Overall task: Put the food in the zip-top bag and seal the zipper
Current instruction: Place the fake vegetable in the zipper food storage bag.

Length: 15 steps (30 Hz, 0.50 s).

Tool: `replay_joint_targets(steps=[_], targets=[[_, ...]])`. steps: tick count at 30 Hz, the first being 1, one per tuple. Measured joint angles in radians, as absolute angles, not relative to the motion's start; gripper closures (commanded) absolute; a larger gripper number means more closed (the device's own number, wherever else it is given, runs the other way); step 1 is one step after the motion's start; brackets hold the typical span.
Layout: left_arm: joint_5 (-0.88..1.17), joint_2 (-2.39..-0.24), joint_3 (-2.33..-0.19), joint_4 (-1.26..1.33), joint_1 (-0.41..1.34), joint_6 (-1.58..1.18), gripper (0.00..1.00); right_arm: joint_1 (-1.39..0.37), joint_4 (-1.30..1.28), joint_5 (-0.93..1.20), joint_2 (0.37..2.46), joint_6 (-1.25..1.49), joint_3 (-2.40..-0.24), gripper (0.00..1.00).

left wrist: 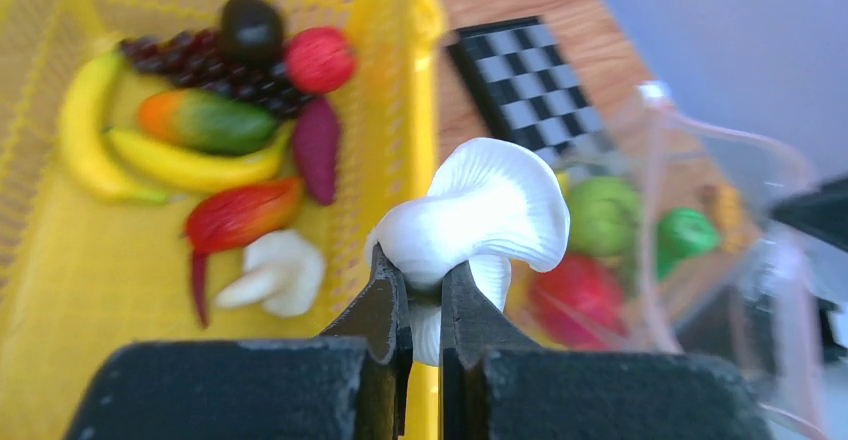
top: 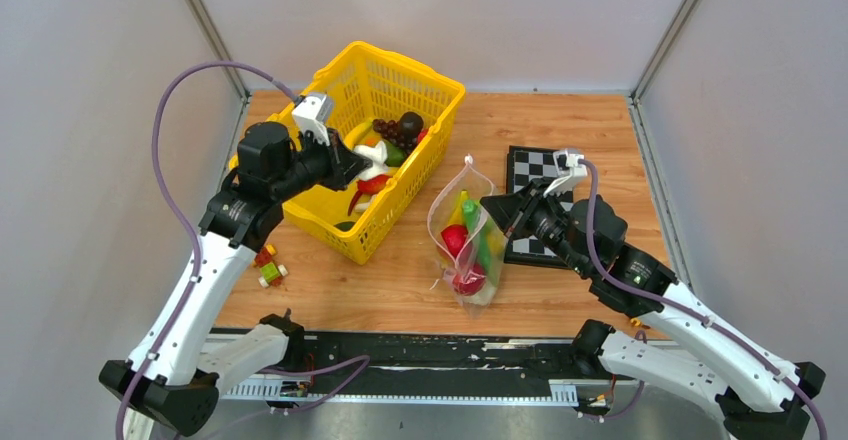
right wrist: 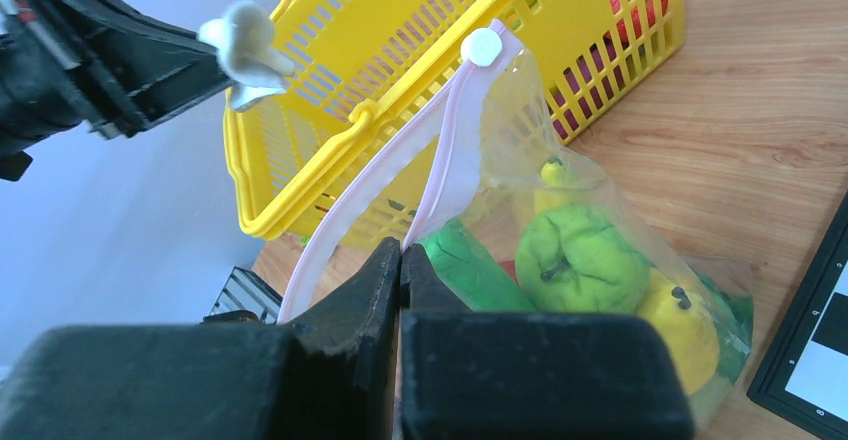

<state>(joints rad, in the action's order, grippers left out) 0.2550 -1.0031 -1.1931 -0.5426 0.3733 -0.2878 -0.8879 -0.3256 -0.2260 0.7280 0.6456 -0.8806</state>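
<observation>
No legible text or labels.

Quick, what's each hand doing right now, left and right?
Left hand: closed, holding a white mushroom.
Right hand: closed, pinching the bag at its pink edge.

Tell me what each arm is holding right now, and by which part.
The left jaws clamp the white toy mushroom by its stem. The right jaws pinch the zip-top bag at its pink zipper strip.
</observation>
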Motion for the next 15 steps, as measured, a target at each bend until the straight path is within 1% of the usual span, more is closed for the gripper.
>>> replay_joint_targets(steps=[4, 7, 12, 15], targets=[[0.379, -0.976, -1.192, -0.447, 0.424, -0.341, 1.00, -0.888, -0.316, -0.226, 0.738, 0.646, -0.881, 1.00], [0.419, -0.972, -1.192, -0.421, 0.471, -0.351, 1.00, -0.888, -0.313, -0.224, 0.746, 0.646, -0.881, 1.00], [0.461, -0.973, -1.192, -0.421, 0.479, -0.343, 0.99, -0.888, -0.308, -0.217, 0.752, 0.646, -0.881, 1.00], [0.566, -0.976, -1.183, -0.380, 0.477, -0.348, 1.00, -0.888, -0.307, -0.217, 0.752, 0.646, -0.881, 1.00]])
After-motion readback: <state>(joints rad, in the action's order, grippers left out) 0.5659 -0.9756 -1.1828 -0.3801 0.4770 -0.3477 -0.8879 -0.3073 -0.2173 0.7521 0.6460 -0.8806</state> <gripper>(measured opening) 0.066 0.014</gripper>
